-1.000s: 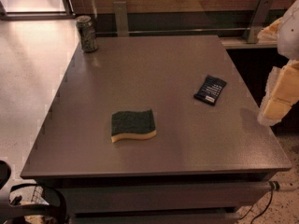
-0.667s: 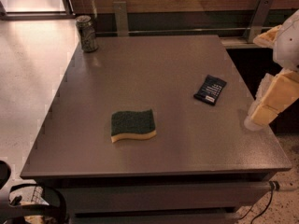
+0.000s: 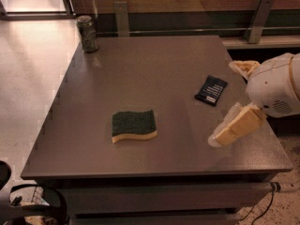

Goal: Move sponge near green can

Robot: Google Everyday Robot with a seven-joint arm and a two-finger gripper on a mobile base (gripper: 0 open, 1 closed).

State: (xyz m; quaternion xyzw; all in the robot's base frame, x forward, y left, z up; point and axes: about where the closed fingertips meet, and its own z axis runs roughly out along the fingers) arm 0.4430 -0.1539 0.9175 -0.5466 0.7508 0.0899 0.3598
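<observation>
gripper (image 3: 223, 104) is being held low over the right side of the table (image 3: 154, 64), on a white arm housing (image 3: 276, 90) that is being cut off by the right frame edge. its tan fingers (image 3: 239, 125) are being kept spread wide, one pointing down-left over the table's near right corner and the other sitting higher, by the table's right edge. nothing is being gripped between them.

sponge (image 3: 133, 125) is being left flat on the table, left of centre and towards the near edge. its dark green face is being shown upward and the pale yellow layer is being shown along the near side. it is being kept well apart from the gripper.

green can (image 3: 87, 33) is being stood upright at the far left corner of the table, well apart from the sponge.

a small flat dark packet (image 3: 211, 89) is being left on the right half of the table, between the sponge and the arm housing and nearer the housing. it is not being touched by either finger.

two grey brackets (image 3: 122, 18) are being seen on the wall behind the table, and a light speckled floor (image 3: 28, 78) is being seen to the left.
</observation>
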